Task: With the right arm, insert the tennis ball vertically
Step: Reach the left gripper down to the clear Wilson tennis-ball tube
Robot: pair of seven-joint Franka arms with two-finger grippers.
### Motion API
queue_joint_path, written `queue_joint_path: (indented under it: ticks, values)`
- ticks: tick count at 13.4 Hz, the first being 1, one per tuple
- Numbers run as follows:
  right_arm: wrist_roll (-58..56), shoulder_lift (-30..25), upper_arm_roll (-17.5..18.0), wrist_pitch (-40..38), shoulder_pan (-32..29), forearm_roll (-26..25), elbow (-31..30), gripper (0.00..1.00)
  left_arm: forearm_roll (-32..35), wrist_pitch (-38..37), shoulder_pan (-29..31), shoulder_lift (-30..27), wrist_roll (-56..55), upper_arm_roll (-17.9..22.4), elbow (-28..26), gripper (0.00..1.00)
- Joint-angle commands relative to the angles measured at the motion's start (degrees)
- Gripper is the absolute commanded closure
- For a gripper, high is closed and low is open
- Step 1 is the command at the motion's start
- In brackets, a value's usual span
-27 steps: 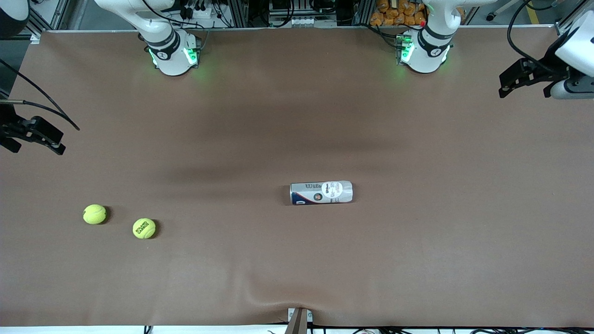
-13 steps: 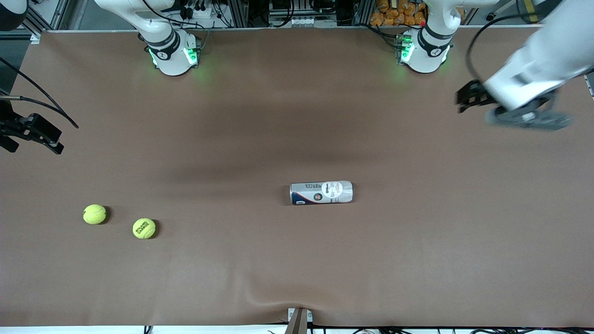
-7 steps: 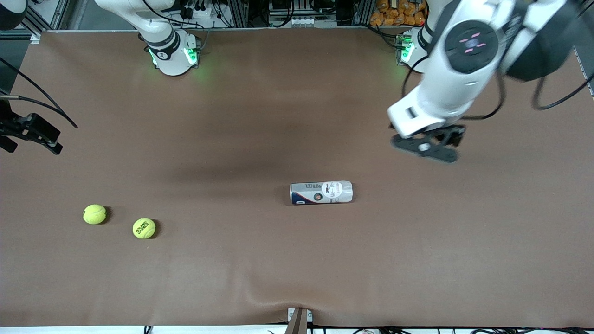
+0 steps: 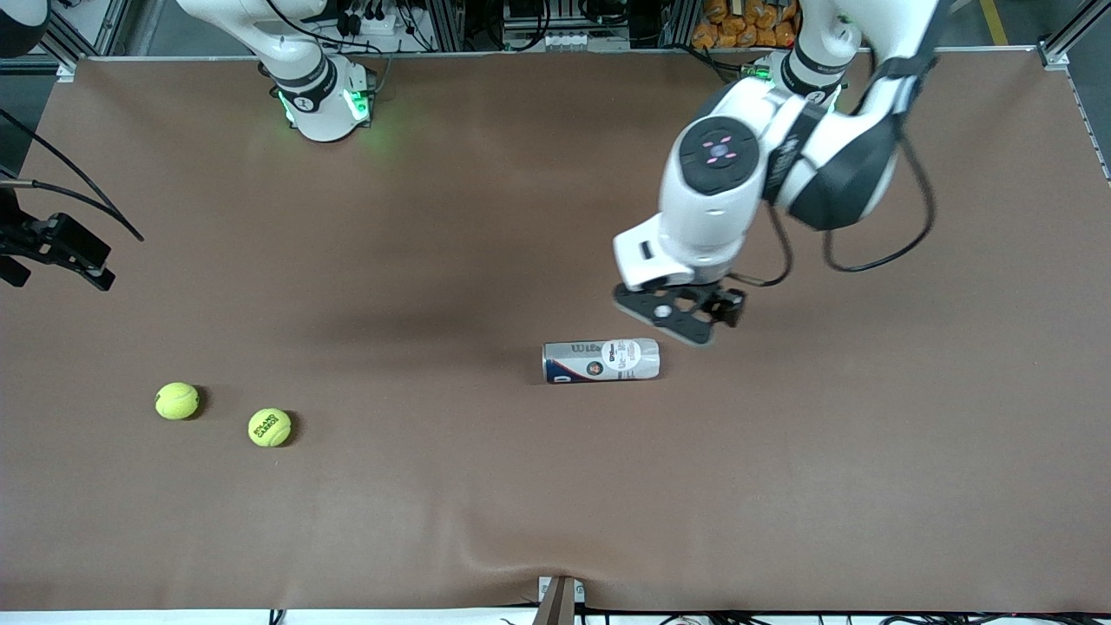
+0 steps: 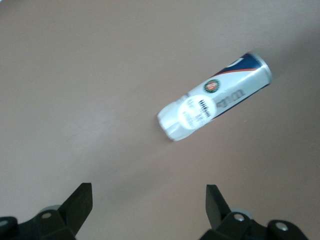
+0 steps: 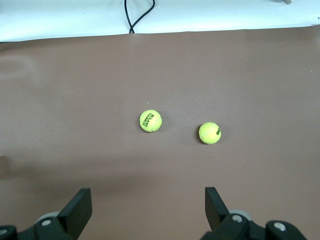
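Observation:
Two yellow-green tennis balls (image 4: 177, 401) (image 4: 270, 427) lie close together on the brown table, toward the right arm's end; in the right wrist view both tennis balls (image 6: 150, 120) (image 6: 210, 133) show well ahead of the fingers. A white and blue ball can (image 4: 601, 360) lies on its side mid-table. My right gripper (image 4: 61, 260) waits open and empty at the right arm's end of the table, also seen as the right gripper (image 6: 145, 205) from the wrist. My left gripper (image 4: 680, 316) hovers open by the can's end; from its wrist the can (image 5: 215, 97) lies ahead of the left gripper (image 5: 148, 205), not between the fingers.
The brown table cover (image 4: 555, 200) has a raised wrinkle (image 4: 521, 542) near the front edge, next to a small metal bracket (image 4: 560, 597). Black cables (image 4: 78, 195) hang by the right gripper. A white strip and a cable (image 6: 135, 17) border the table edge.
The left arm has swung in from the left arm's end of the table and come down beside the can. The right arm, balls and can have stayed put.

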Motion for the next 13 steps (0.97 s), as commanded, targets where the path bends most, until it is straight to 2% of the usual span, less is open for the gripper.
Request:
queue_joint_path:
  ticks: [1,5,7,9,11,13]
  values:
    - [-0.43,-0.7,0.15,0.2,0.31,-0.1,-0.56,0.0,1.36,2.98,-3.26,3.77,0.74,0.94,2.46,0.0]
    - [0.27,-0.44,0.24,-1.2,0.49,-0.28,-0.47,0.0,5.32,4.58,-5.72,9.23,11.27,1.03,6.76,0.0]
    - [0.01,-0.44,-0.11,-1.29,-0.21,-0.11,-0.29,0.0,5.49,5.02,-6.08,10.38,11.64,1.03,6.86,0.0]
    - [0.35,-0.18,-0.02,0.28,0.14,-2.29,-0.55,0.0,5.67,5.02,-7.22,12.21,12.69,1.47,7.38,0.0]
    - [2.45,0.96,0.15,-0.15,0.14,-2.92,-0.64,0.0,5.67,5.11,-9.58,13.8,15.84,3.74,8.96,0.0]
    - [3.26,0.88,0.15,-0.24,-0.47,-0.91,-0.64,0.0,5.67,5.63,-12.83,14.86,19.8,6.99,9.14,0.0]
